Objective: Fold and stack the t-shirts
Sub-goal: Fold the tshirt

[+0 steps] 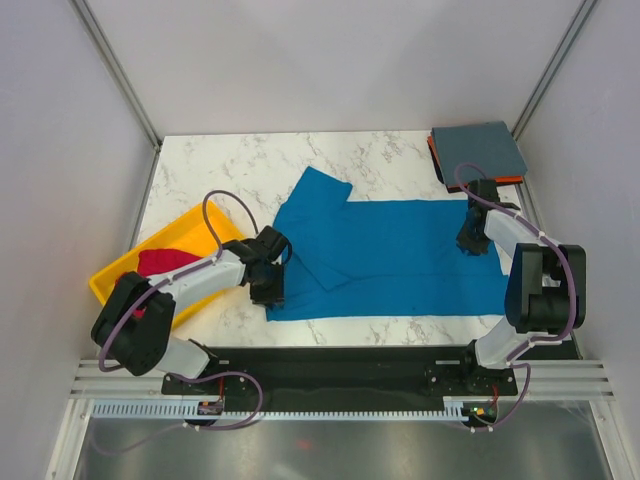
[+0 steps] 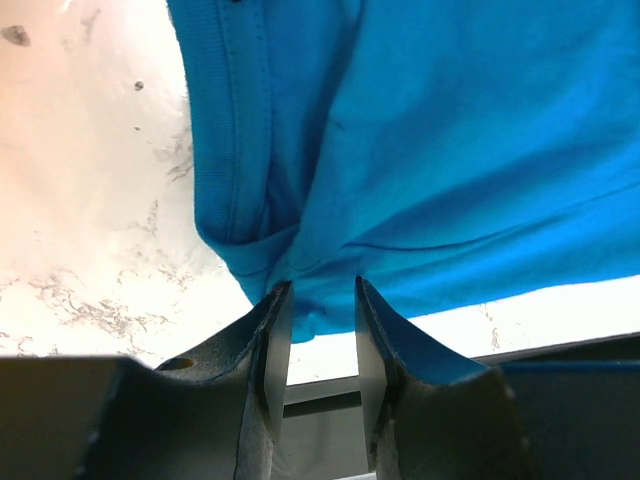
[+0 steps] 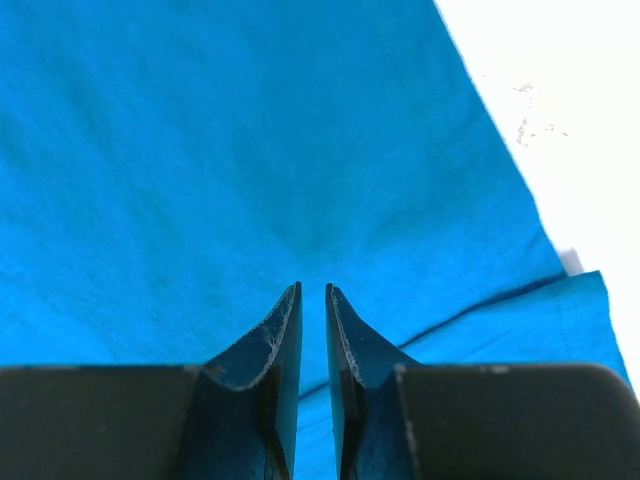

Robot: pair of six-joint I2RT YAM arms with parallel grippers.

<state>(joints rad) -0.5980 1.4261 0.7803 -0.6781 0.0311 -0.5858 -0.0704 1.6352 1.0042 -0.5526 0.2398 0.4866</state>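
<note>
Both pincers at the blue tee [image 1: 400, 255], which is spread on the marble table [image 1: 220, 170].
Right gripper [image 3: 312, 290]: jaws nearly closed, holding nothing, just above the flat cloth at the tee's right edge. Left gripper [image 2: 320, 295]: jaws narrowly apart around the bunched hem corner; grip cannot be told. Bare marble lies past the far edge.

We'd call this a robotics lab test cell, not anybody's home. There's a left arm [image 1: 190, 285] and a right arm [image 1: 530, 270] bolted to a metal rail [image 1: 340, 385] along the near edge of a marble-look table [image 1: 200, 170]. Blank white panels [image 1: 330, 60] on three sides, aluminium posts [image 1: 115, 65] at the far corners, cables [image 1: 225, 200] looping loose.
</note>
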